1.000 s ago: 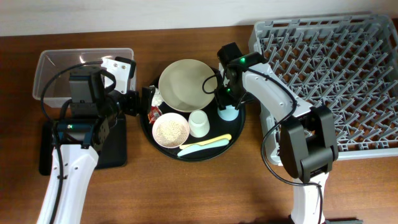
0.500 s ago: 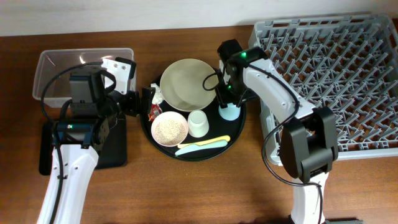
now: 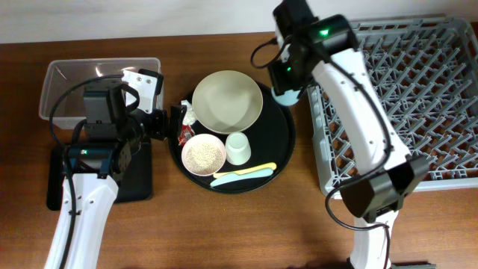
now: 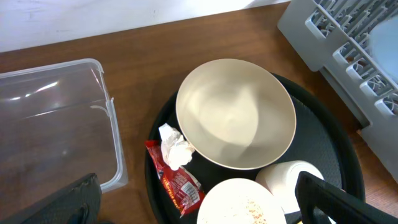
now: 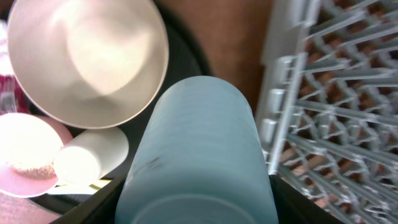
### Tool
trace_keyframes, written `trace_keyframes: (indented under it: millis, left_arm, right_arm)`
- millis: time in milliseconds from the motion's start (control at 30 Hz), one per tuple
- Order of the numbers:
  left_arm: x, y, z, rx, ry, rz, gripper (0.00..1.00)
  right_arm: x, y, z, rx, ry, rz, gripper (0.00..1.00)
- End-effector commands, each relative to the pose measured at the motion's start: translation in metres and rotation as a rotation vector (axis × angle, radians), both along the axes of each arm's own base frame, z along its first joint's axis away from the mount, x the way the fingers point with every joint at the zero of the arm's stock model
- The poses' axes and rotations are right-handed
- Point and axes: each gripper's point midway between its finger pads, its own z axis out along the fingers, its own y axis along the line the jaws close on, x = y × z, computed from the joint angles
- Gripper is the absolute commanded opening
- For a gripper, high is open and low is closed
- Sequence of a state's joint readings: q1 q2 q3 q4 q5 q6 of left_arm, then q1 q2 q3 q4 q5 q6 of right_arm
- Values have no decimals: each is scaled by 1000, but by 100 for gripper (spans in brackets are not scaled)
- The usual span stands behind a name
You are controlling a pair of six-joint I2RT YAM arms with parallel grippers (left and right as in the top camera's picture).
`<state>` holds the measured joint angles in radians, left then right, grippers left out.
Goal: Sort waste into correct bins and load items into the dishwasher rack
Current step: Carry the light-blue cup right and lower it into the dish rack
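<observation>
My right gripper (image 3: pixel 287 84) is shut on the light blue cup (image 5: pixel 199 149), holding it in the air beside the left edge of the grey dishwasher rack (image 3: pixel 403 97). On the round black tray (image 3: pixel 280 142) stand the cream bowl (image 3: pixel 226 101), the pink bowl (image 3: pixel 205 155) heaped with rice, the white cup (image 3: pixel 238 148), and the yellow utensil (image 3: pixel 250 170) and the pale blue utensil (image 3: pixel 231 180). A red wrapper (image 4: pixel 177 180) and a white tissue (image 4: pixel 174 146) lie at the tray's left rim. My left gripper (image 3: pixel 168 123) hangs open just left of them, holding nothing.
The clear tub (image 3: pixel 82 86) sits at the back left, with the shallow black tray bin (image 3: pixel 138 179) in front of it under my left arm. The rack's wall (image 5: pixel 292 81) rises close to the right of the held cup.
My right gripper has lifted the blue cup off the round tray and carried it back and up to the rack's left edge. The left arm has not moved.
</observation>
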<state>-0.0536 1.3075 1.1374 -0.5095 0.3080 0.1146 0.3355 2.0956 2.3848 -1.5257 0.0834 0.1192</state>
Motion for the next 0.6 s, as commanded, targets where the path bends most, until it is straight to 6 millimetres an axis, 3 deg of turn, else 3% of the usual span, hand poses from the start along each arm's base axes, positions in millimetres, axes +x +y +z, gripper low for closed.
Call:
trace_keyframes:
  millis: [0, 100, 133, 167, 333, 433, 567]
  left_arm:
    - [2, -4, 7, -13, -12, -16, 100]
    - [2, -4, 7, -13, -11, -16, 100]
    - [2, -4, 7, -13, -12, -16, 100]
    - [2, -4, 7, -13, -12, -16, 100]
    - [1, -4, 6, -13, -9, -16, 100]
    - [1, -4, 6, -13, -7, -16, 100]
    - [1, -4, 6, -13, -8, -16, 100]
  right_arm:
    - [6, -54, 34, -41, -80, -112, 64]
    - [10, -98, 33, -48, -68, -211, 64]
    - [11, -118, 32, -49, -65, -257, 64]
    - [11, -152, 32, -51, -64, -334, 64]
    - [-4, -251, 33, -54, -62, -562, 64]
    - [-18, -295, 32, -39, -58, -668, 64]
    - [-33, -332, 30, 14, -59, -759, 64]
